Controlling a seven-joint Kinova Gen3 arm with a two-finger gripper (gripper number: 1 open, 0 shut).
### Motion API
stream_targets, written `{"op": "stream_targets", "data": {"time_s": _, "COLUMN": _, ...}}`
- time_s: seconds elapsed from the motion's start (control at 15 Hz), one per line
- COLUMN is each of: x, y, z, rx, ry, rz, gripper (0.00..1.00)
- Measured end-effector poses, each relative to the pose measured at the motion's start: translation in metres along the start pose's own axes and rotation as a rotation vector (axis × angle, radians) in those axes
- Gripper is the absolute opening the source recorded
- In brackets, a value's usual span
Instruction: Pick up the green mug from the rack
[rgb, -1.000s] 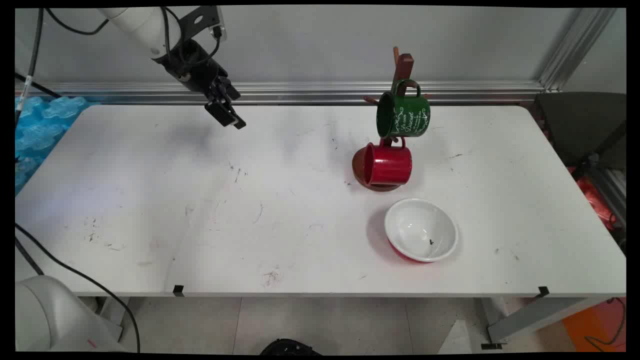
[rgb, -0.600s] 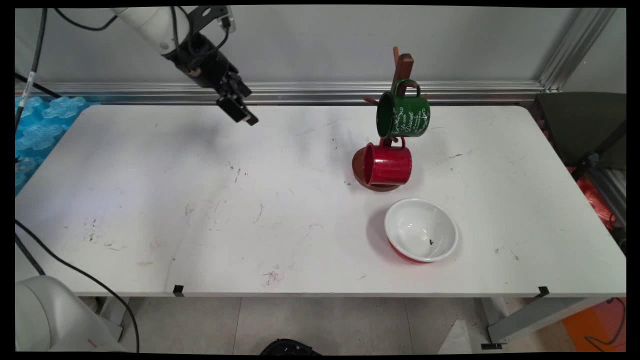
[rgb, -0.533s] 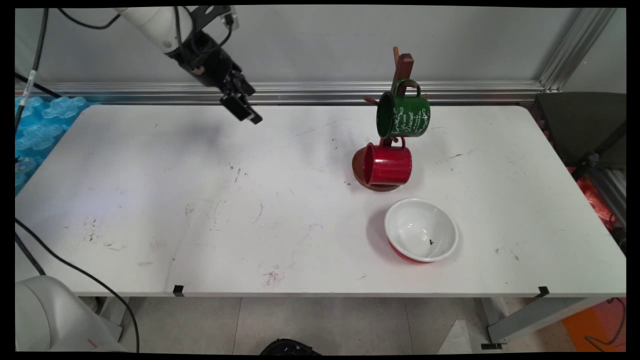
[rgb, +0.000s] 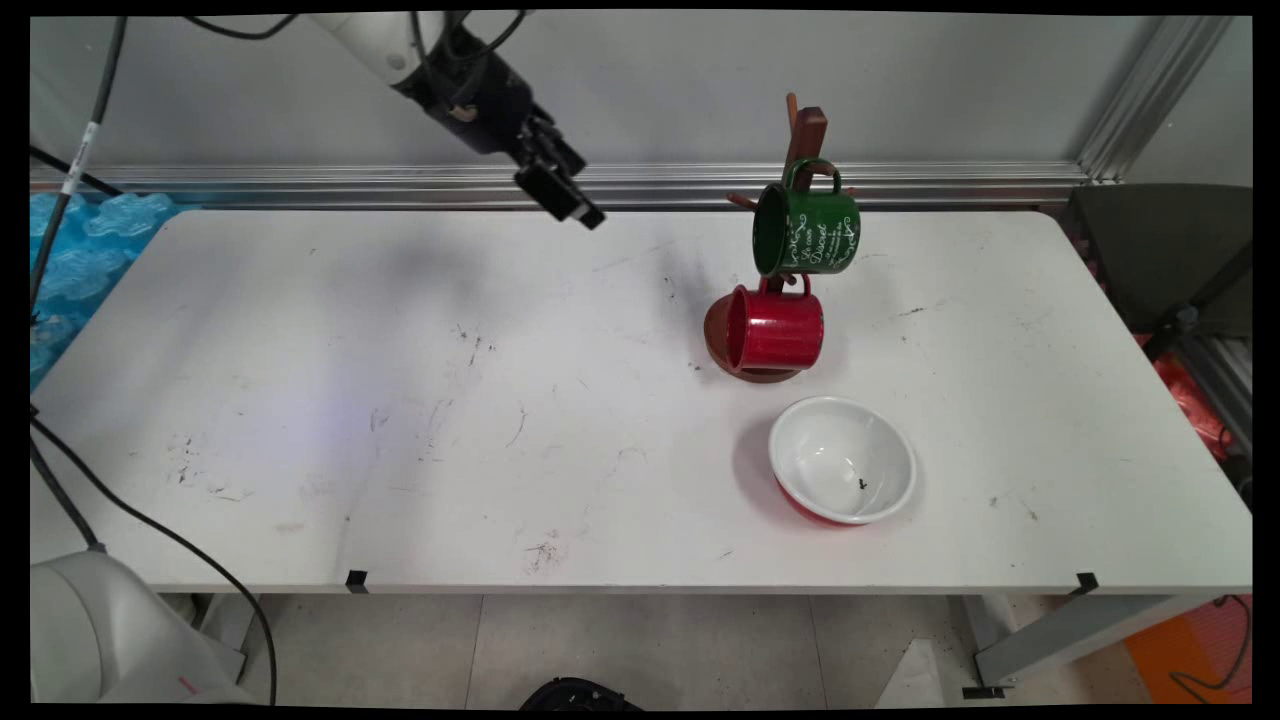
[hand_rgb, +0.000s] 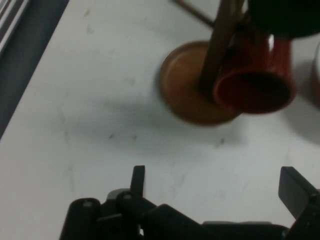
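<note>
Here, hand (rgb: 575, 207) above table (rgb: 300, 330) far edge.

Main view: fixed, high, facing the wall. Hand view: close, ahead of the hand (hand_rgb: 215, 192); both show the mug stand (rgb: 790, 215).

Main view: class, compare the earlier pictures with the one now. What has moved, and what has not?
The gripper, empty with jaws open, moved rightward and slightly up, toward the mug tree. The green mug, red mug and bowl stayed put.
</note>
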Motion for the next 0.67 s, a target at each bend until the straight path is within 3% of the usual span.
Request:
{"op": "stream_targets", "data": {"time_s": 0.27, "x": 0.017, "y": 0.019, "z": 0.012, "rx": -0.044, "ry": 0.074, "rz": -0.029, "gripper": 1.00}}
{"op": "stream_targets", "data": {"time_s": 0.67, "x": 0.028, "y": 0.045, "z": 0.033, "rx": -0.102, "ry": 0.144, "rz": -0.072, "gripper": 1.00}}
